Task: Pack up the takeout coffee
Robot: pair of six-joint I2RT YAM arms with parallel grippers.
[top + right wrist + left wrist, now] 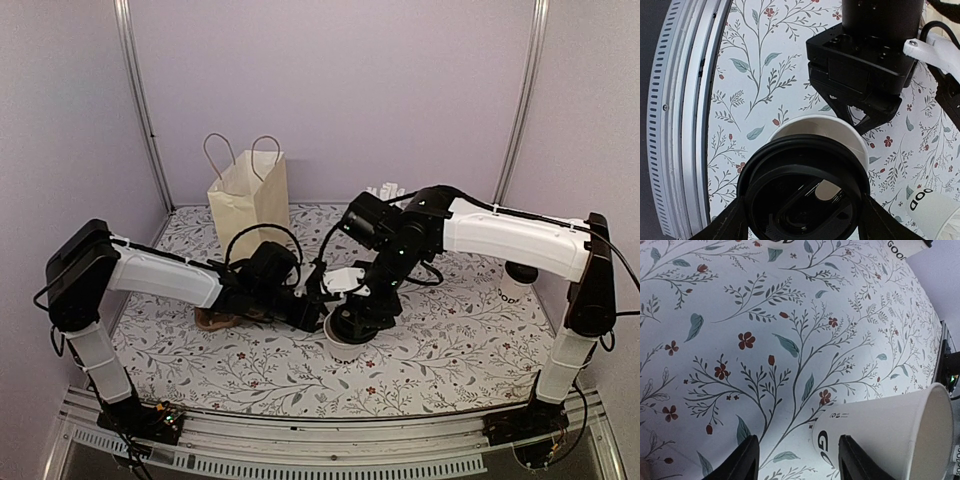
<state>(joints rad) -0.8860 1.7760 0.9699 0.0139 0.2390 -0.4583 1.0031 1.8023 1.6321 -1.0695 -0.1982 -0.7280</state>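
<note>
Black lid (765, 175), pinched at its rim by the wide-spread right pincer (805, 220), hovers just over the open takeout coffee cup (815, 130) beneath it, while the left pincer (799, 455) stands half open beside the cup, clasping nothing; light, crushable paper probably wants a gentle grip low down.

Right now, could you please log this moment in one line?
right hand: black lid held over white cup | left hand: open beside cup

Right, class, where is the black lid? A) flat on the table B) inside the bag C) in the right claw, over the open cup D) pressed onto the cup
C: the right wrist view shows the lid between the fingers of the right claw, with the cup open-topped just beyond it.
</note>
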